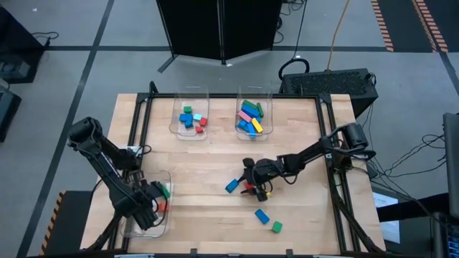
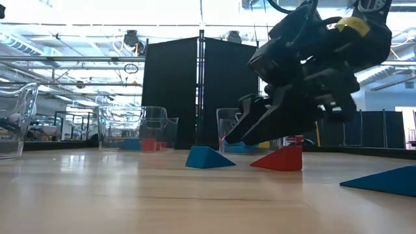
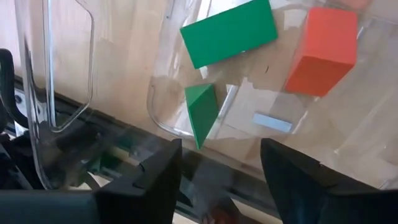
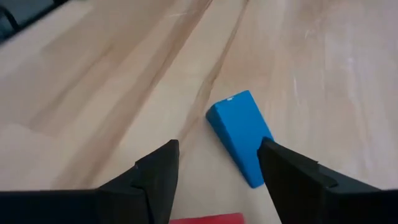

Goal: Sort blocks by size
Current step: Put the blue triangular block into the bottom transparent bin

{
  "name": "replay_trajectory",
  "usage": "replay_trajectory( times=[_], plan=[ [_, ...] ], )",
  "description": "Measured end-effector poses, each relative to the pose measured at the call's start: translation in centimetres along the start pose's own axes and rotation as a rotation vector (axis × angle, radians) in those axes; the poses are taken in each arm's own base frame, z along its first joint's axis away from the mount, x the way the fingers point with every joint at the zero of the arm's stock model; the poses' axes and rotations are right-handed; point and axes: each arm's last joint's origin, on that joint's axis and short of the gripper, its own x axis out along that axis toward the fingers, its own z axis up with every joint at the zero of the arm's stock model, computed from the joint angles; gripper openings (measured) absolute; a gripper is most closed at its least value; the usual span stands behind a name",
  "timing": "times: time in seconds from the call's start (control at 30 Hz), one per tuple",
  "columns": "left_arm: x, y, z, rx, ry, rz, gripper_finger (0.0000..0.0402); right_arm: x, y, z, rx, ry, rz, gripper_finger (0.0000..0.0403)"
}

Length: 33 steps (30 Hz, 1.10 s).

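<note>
Blue block (image 4: pixel 239 137), loose on bare wood mid-table, slightly skewed to the right gripper (image 1: pixel 250 180), which hovers low just over it w/ jaws spread wide, nothing held; the block shows between the fingers (image 4: pixel 155 177) in the wrist view. Red block (image 2: pixel 281 159) lies just beside, under the gripper, touching or nearly so; cannot tell which. Step in hand, by my read: pick the blue one. To do well: turn wrist so the fingers straddle the block's narrow sides, centre before descending, keep clear of the red neighbour so it isn't nudged or pinched along. Two more loose pcs nearer the front edge: blue block (image 1: pixel 262 215), green block (image 1: pixel 277 227), well apart from the gripper. Left gripper (image 1: pixel 148 201) over the front-left clear bin (image 1: pixel 166 179), fingers apart, holding nothing; green block (image 3: pixel 228 31), a smaller green pc (image 3: pixel 203 112) and a red block (image 3: pixel 322 51) sit in that bin. Two clear bins at back: left one (image 1: pixel 176 125) w/ short mixed pcs, right one (image 1: pixel 269 107) w/ longer blue, pink, yellow, green pcs. Sorting well along; few pcs left.
</note>
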Motion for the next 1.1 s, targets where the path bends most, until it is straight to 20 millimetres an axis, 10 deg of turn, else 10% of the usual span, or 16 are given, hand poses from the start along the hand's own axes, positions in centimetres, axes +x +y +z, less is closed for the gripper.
replay_trajectory(
  times=[0.43,1.1],
  plan=[
    [-1.2,1.0,0.0,0.038,-0.132,0.004,0.0221,1.1,-2.7,0.8,-0.027,0.001,0.015,0.0212],
    [-6.5,0.9,3.7,-0.126,-0.896,-0.055,0.0222,3.4,-3.1,-0.5,-0.028,0.077,0.076,0.0193]
  ],
)
